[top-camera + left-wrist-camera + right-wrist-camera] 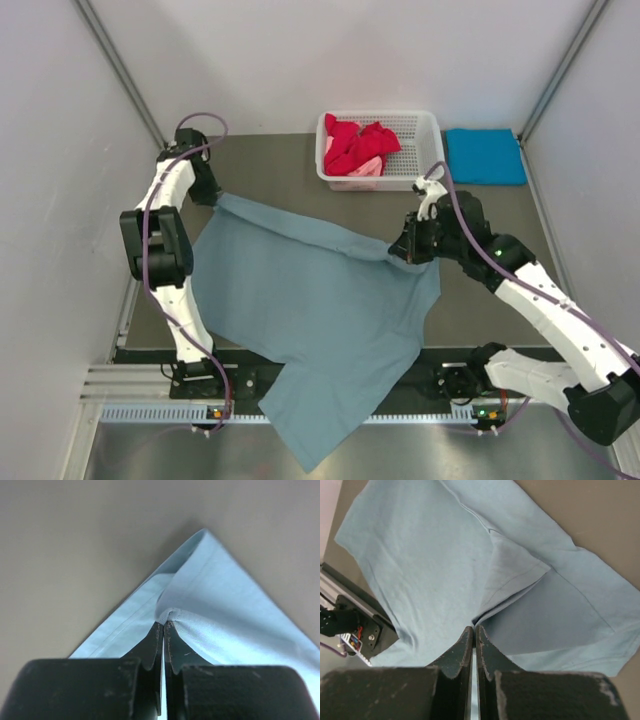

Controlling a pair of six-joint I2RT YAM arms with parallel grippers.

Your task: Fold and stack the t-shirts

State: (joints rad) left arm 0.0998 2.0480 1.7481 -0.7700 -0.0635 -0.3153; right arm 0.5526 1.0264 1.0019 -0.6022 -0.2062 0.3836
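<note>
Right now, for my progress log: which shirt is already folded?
The turquoise shirt, lying as a neat flat rectangle right of the basket. The grey-blue shirt is spread open; the red shirt and pink shirt sit crumpled in the basket.

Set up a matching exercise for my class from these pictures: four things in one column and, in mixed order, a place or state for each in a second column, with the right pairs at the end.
Column A
1. grey-blue t-shirt
2. turquoise t-shirt
3. red t-shirt
4. left gripper

Column B
a. folded flat, just right of the basket
b. crumpled inside the basket
c. shut on a corner of cloth
d. spread over the table, draped past its near edge

Pairs: 1-d, 2-a, 3-b, 4-c
</note>
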